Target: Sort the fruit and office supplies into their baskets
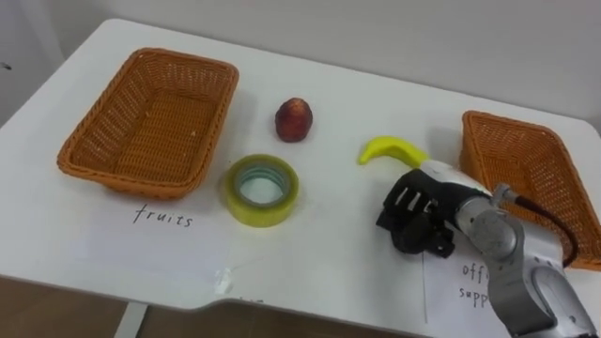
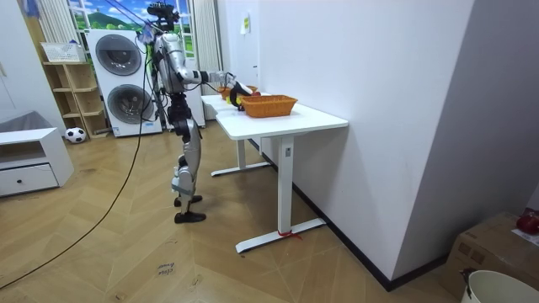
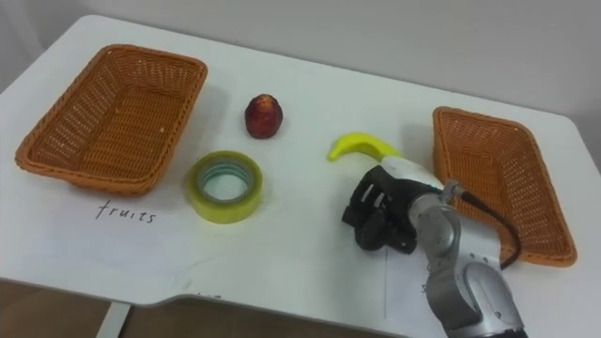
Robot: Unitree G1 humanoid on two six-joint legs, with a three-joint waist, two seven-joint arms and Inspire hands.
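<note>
The right hand [image 1: 424, 205] has black, segmented fingers [image 1: 406, 223] and a glossy white shell over its back. Behind it sits a rounded silver-grey metal wrist housing, which widens into a paler grey forearm casing. A thin dark cable, reddish near its plug, loops out of the wrist and runs back along the forearm. In the room view the body is silver-grey with darker joints, a dark head unit on top and black feet.
</note>
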